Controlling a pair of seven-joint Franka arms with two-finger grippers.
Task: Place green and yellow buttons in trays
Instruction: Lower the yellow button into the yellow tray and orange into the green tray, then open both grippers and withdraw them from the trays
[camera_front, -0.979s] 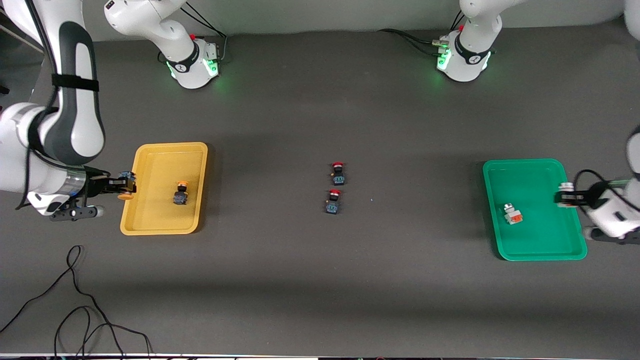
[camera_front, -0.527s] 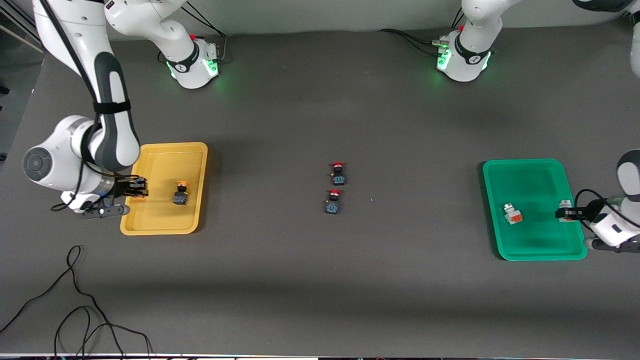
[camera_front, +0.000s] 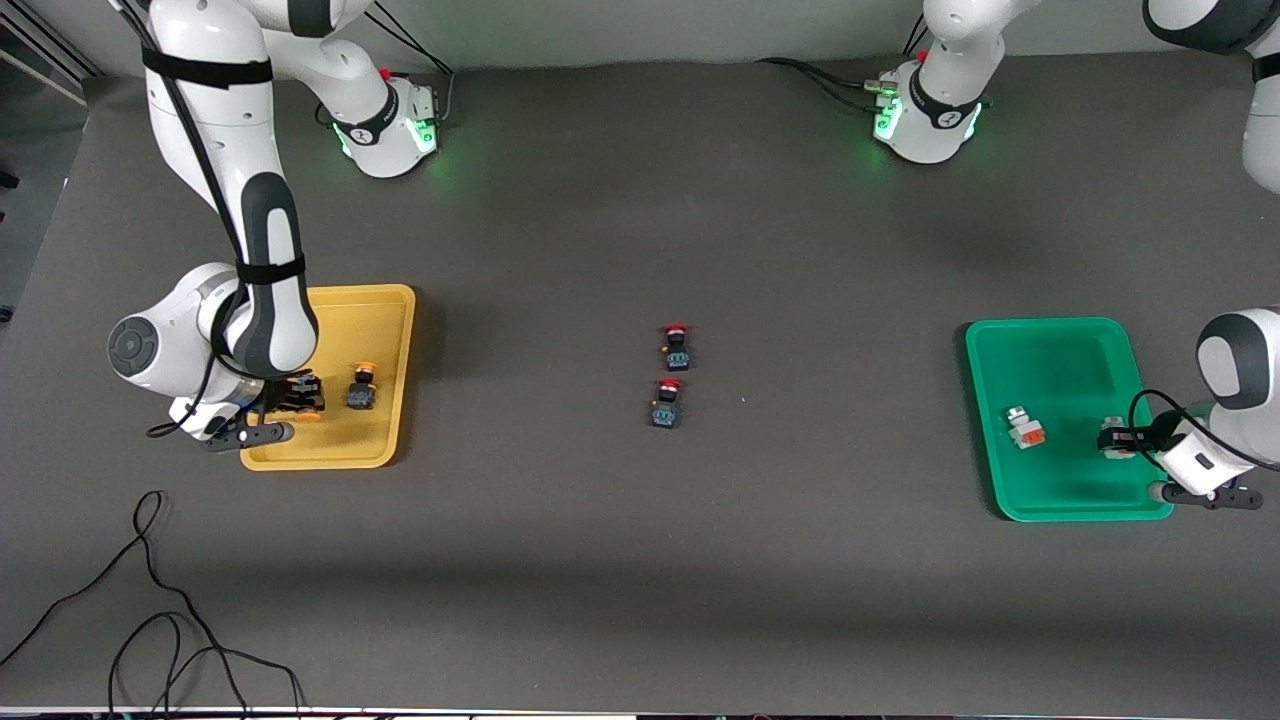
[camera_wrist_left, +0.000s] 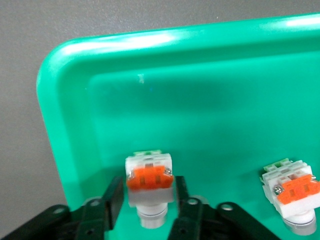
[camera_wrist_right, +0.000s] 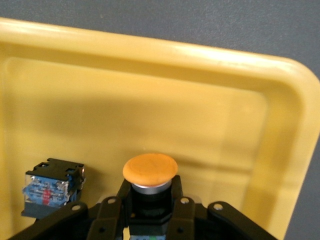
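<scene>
Gripping an orange-capped button (camera_wrist_right: 150, 172), right tool (camera_front: 300, 397) inside yellow tray (camera_front: 385, 300) rim, left tool (camera_front: 1118, 440) opening around white button (camera_wrist_left: 149, 179) in green tray (camera_front: 1050, 328)

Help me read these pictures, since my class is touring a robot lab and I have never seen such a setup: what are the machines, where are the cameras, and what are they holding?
Two robot arms stand at a dark table. One picture looks down from a high camera facing them; the other two come from cameras on their wrists. The right gripper is over the yellow tray, shut on an orange-capped button; a second such button lies in that tray. The left gripper is over the green tray, opening around a white-grey button; another white-grey button lies in that tray. Two red-capped buttons sit mid-table, between the trays.
</scene>
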